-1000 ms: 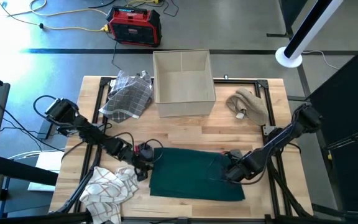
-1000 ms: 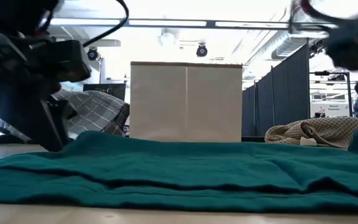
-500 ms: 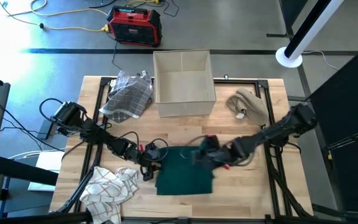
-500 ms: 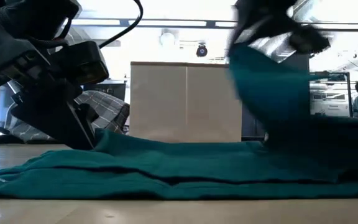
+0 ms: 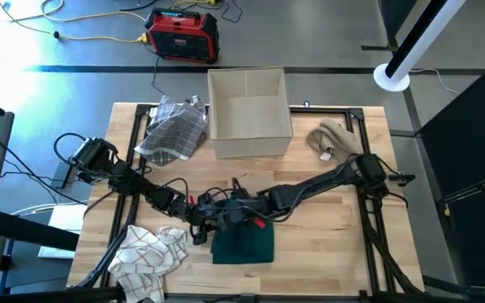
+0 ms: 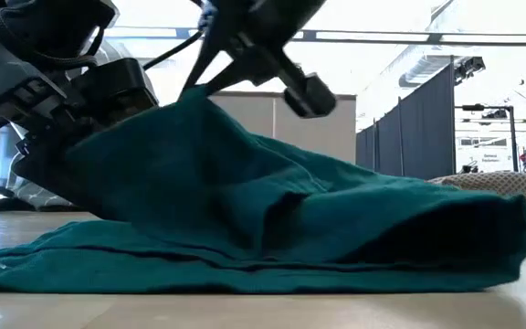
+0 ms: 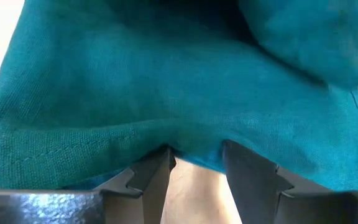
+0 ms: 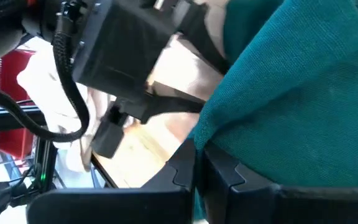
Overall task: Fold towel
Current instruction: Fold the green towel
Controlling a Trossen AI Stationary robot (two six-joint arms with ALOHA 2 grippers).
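Green towel (image 5: 243,244) lies near the front of the counter (image 5: 327,261), right half carried over onto the left. Right gripper (image 5: 236,210) has its fingers clamped on the carried towel edge, holding it raised above the lower layer so the fold can land square. Left gripper (image 5: 199,225) sits at the towel's left edge, fingers (image 7: 151,180) slightly apart around the hem, likely anchoring it against sliding.
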